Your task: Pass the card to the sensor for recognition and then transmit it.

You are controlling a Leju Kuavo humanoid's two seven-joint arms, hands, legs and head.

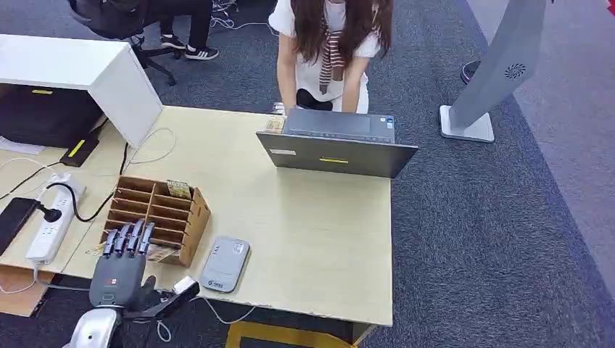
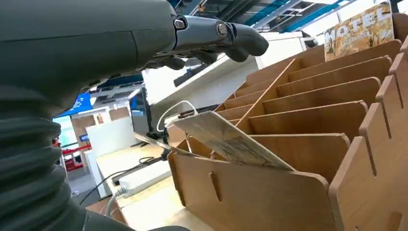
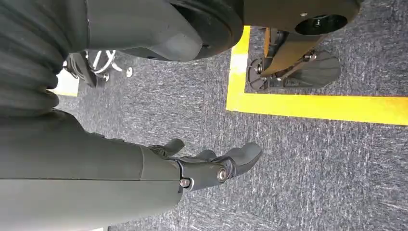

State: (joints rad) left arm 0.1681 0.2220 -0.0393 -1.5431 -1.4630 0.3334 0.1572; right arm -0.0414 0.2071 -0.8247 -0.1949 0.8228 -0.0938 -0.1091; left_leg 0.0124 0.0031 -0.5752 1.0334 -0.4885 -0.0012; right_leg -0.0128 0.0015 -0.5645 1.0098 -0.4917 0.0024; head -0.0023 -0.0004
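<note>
Left wrist view: a printed card [image 2: 231,142] leans tilted in the front slot of the wooden slotted organizer [image 2: 308,192], just beyond the left hand [image 2: 211,41], whose fingers are spread and hold nothing. In the head view a flat grey card reader [image 1: 225,264] lies just beside that hand. The right hand [image 3: 211,166] hangs loosely parted over grey carpet.

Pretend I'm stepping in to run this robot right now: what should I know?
Left hand: open, fingers stretched over the near end of the wooden card rack, holding nothing.
Right hand: hanging by the robot's side above the carpet, fingers loosely curled, holding nothing.
Card: lying tilted in the rack's nearest slot.
Grey sensor: flat on the table beside the rack.
Done: nothing picked up yet.
Left: grasp the card, present it to the sensor, pass it on.
</note>
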